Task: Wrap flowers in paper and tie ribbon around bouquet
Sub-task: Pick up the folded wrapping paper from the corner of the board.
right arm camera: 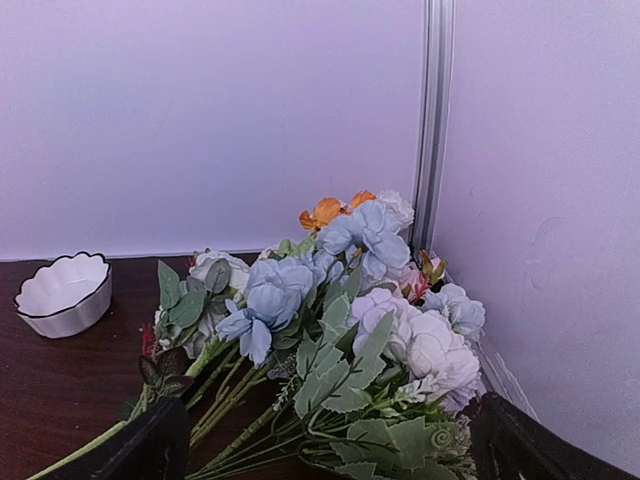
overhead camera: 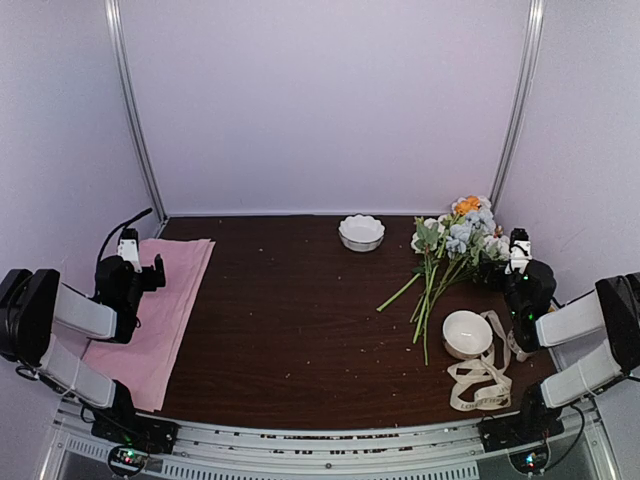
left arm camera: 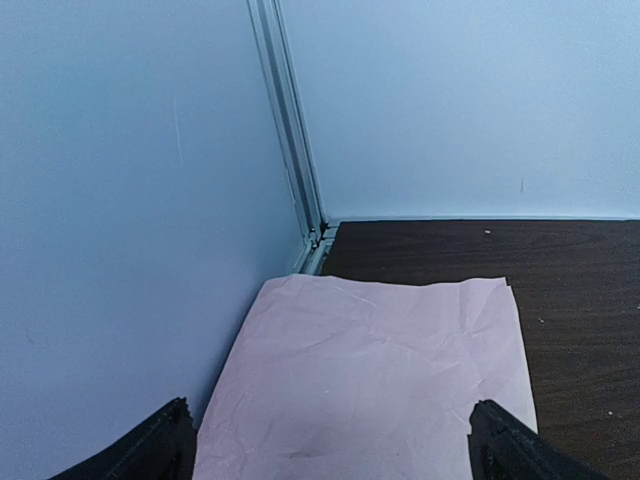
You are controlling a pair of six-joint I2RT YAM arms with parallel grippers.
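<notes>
Flowers [overhead camera: 455, 240] with blue, white and orange blooms lie at the desk's [overhead camera: 290, 320] far right corner, stems pointing toward a white bowl [overhead camera: 467, 333] with the loose cream ribbon [overhead camera: 483, 382] beside it. Pink paper [overhead camera: 160, 310] lies flat along the left edge. The left hand [left arm camera: 330, 440] hangs released over the paper. The right hand [right arm camera: 330, 440], also released, faces the blooms, grasping nothing. A second bowl [overhead camera: 361, 232] sits at the back.
</notes>
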